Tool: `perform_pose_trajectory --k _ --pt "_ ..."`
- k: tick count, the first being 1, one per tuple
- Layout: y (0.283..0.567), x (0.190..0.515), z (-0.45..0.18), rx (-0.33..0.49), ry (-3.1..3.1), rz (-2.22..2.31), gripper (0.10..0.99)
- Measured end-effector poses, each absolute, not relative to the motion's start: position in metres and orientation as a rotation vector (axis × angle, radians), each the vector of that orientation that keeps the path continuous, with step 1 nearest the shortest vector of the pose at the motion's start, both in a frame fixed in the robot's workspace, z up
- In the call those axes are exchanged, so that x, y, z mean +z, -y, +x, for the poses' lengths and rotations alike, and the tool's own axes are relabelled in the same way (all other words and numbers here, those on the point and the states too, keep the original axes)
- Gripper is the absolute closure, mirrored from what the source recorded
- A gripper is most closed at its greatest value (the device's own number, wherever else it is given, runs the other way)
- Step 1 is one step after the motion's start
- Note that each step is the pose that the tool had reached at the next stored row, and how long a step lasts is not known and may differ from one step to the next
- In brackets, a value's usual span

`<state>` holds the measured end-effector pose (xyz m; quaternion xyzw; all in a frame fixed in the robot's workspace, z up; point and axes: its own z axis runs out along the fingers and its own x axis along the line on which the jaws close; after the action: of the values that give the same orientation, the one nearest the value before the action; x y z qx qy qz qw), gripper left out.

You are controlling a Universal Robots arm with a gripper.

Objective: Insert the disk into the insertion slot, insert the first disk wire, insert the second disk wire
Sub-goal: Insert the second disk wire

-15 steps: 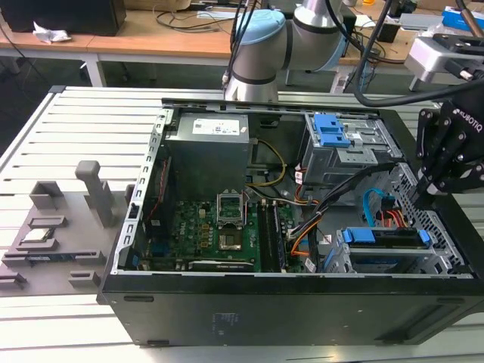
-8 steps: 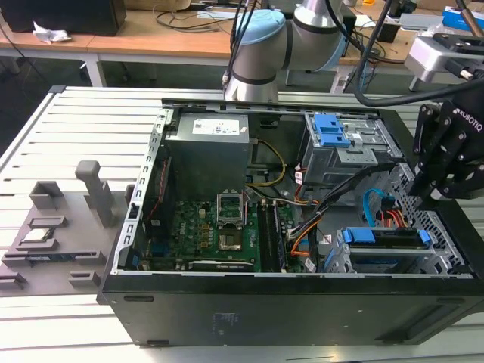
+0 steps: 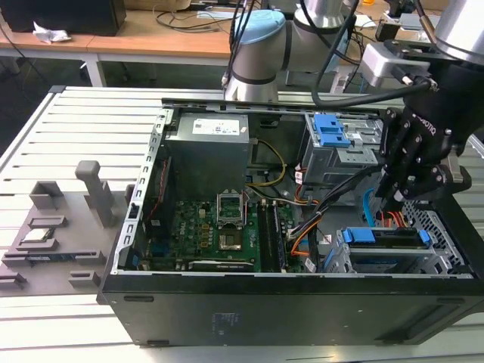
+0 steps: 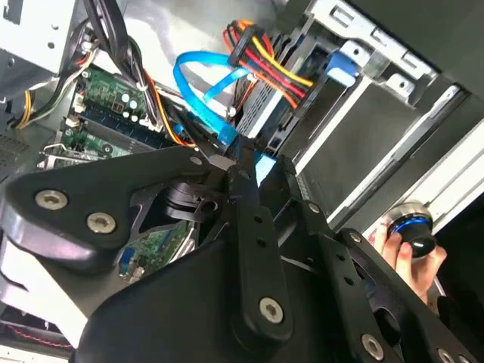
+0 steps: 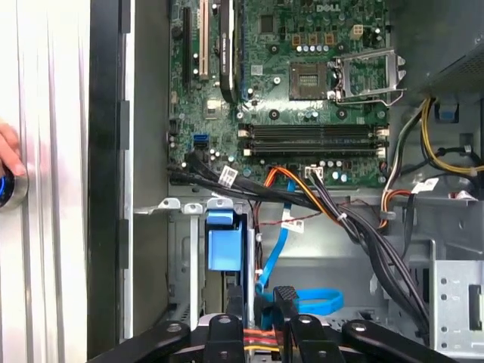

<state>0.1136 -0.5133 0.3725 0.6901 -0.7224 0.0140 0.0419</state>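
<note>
Nearest, in the case's corner on the exterior view's right, the disk (image 3: 386,236) sits down in the insertion slot (image 3: 441,225). Right above it hangs the gripper (image 3: 395,198), pincer open beside a blue wire (image 3: 368,206). Farther back stands the grey bay (image 3: 330,130) with its blue latch.

- A table (image 3: 91,125) of pale grey ribbed metal slats carries everything
- An open black computer case (image 3: 287,310) lies on its side on the slats, towards the exterior view's right, its open face turned up
- A grey holder plate (image 3: 45,253) lies flat on the slats just beside the case, at the exterior view's left; an upright grey post (image 3: 92,185) rises from it and a small square chip (image 3: 38,236) sits in it
- In the first wrist view a person's hand (image 5: 7,151) rests on a round blue-ringed knob (image 5: 10,189) on the slats, near the case's black wall
</note>
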Motion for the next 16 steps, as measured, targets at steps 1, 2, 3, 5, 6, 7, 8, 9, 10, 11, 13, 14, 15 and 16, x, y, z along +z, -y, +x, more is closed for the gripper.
perform_pose_trajectory --k 1,2,3,5,6,7,8,9,10,11,13,14,15,16 --pt "0.5133 0.3726 0.1136 0.044 2.210 2.112 0.784" --pt "0.5133 0.3727 0.1136 0.044 2.210 2.111 0.784" --pt "0.5132 0.3726 0.1136 0.045 2.210 2.111 0.784" --pt "0.5132 0.3726 0.1136 0.045 2.210 2.111 0.796" --pt "0.5132 0.3726 0.1136 0.045 2.210 2.111 0.867" --pt "0.5132 0.3726 0.1136 0.045 2.209 2.111 0.867" --pt "0.5132 0.3726 0.1136 0.046 2.209 2.111 0.925" --pt "0.5132 0.3726 0.1136 0.046 2.209 2.110 0.925" --pt "0.5146 0.3726 0.1136 0.046 2.209 2.110 0.925" --pt "0.5169 0.3725 0.1135 0.047 2.209 2.110 0.925" --pt "0.5195 0.3707 0.1136 0.048 2.208 2.110 0.925" --pt "0.5208 0.3683 0.1136 0.047 2.209 2.110 0.925" --pt "0.5221 0.3652 0.1136 0.047 2.209 2.110 0.925" --pt "0.5227 0.3633 0.1136 0.047 2.209 2.110 0.925"
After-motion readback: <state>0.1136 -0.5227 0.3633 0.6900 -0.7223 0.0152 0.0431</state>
